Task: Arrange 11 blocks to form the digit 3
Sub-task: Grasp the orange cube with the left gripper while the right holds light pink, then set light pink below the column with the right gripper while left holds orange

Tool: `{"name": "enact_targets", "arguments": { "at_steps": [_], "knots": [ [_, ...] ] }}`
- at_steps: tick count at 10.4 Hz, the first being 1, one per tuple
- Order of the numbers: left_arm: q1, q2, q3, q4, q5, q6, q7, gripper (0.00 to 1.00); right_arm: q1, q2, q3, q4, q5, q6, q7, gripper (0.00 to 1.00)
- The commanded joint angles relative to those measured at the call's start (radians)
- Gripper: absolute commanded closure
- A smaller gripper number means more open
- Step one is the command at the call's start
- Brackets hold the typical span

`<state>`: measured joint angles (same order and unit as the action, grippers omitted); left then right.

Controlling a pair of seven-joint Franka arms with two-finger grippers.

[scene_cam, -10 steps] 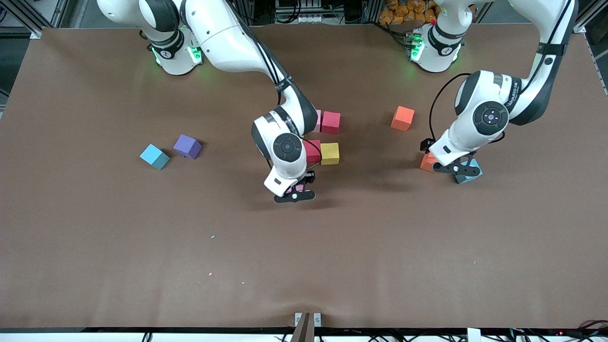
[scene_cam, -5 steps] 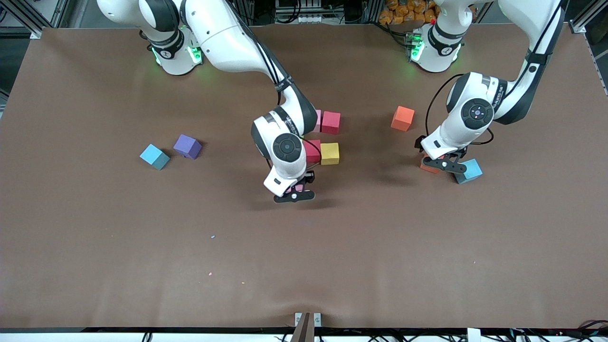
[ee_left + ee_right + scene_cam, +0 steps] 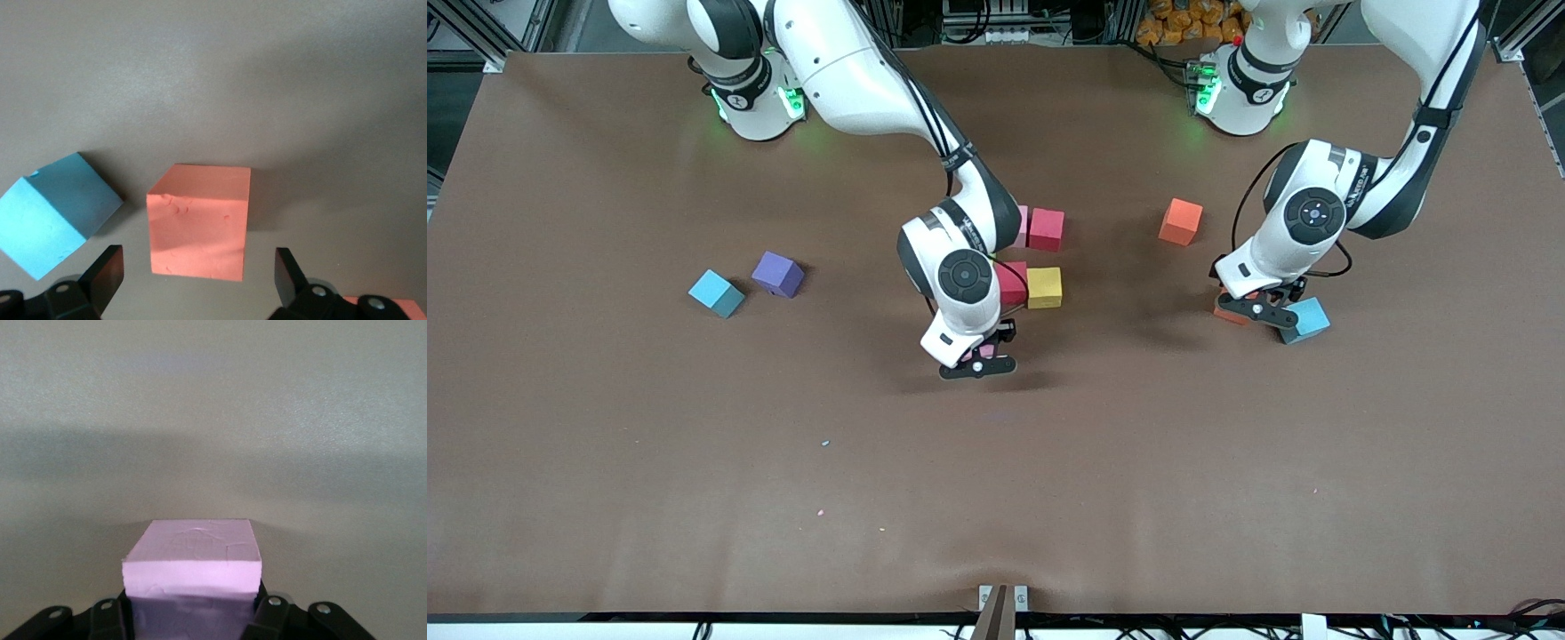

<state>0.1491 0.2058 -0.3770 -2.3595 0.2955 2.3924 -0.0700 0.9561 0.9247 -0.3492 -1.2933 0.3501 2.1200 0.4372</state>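
Observation:
My right gripper (image 3: 978,363) (image 3: 192,617) is shut on a pink block (image 3: 192,561), low over the table beside a red block (image 3: 1012,283) and a yellow block (image 3: 1044,287). Closer to the arm bases lie a second red block (image 3: 1046,228) and a pink block (image 3: 1021,226), which is half hidden by the right arm. My left gripper (image 3: 1258,308) (image 3: 197,280) is open and hangs over an orange-red block (image 3: 199,223) (image 3: 1224,311), one finger on either side and neither touching it. An orange block (image 3: 1181,221) and a purple block (image 3: 777,274) lie apart.
A light-blue cube (image 3: 1307,318) (image 3: 53,215) sits tilted right beside the orange-red block, close to one left finger (image 3: 103,277). Another light-blue cube (image 3: 716,292) lies next to the purple block. Bare brown table (image 3: 996,480) spreads toward the front camera.
The left gripper has come down and now hangs over the orange-red block. The right arm has stayed put with the pink block.

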Motion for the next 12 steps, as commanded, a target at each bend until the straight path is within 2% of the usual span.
{"name": "enact_targets", "arguments": {
  "at_steps": [1, 2, 3, 4, 5, 7, 12],
  "knots": [
    [0.027, 0.017, -0.011, -0.007, 0.042, 0.031, 0.015, 0.0, 0.01, -0.017, 0.001, -0.044, -0.013, -0.011, 0.018, 0.79],
    [0.03, 0.02, -0.011, -0.007, 0.054, 0.037, 0.015, 0.0, 0.01, -0.017, 0.001, -0.044, -0.013, -0.011, 0.018, 0.78],
    [0.035, 0.027, -0.011, -0.009, 0.08, 0.045, 0.015, 0.0, 0.013, -0.017, 0.001, -0.044, -0.013, -0.011, 0.018, 0.7],
    [0.053, 0.027, -0.011, -0.012, 0.082, 0.045, 0.015, 0.0, 0.013, -0.017, 0.001, -0.044, -0.014, -0.011, 0.018, 0.24],
    [0.052, 0.032, -0.011, -0.012, 0.082, 0.05, 0.015, 0.0, 0.015, -0.018, -0.001, -0.043, -0.014, -0.009, 0.024, 0.0],
    [0.052, 0.041, -0.011, -0.018, 0.082, 0.057, 0.015, 0.0, 0.015, -0.049, -0.008, -0.04, -0.014, -0.012, 0.024, 0.0],
    [0.066, 0.083, -0.01, -0.021, 0.08, 0.134, 0.016, 0.0, 0.015, -0.147, -0.073, -0.04, -0.014, -0.014, 0.021, 0.0]
  ]
}}
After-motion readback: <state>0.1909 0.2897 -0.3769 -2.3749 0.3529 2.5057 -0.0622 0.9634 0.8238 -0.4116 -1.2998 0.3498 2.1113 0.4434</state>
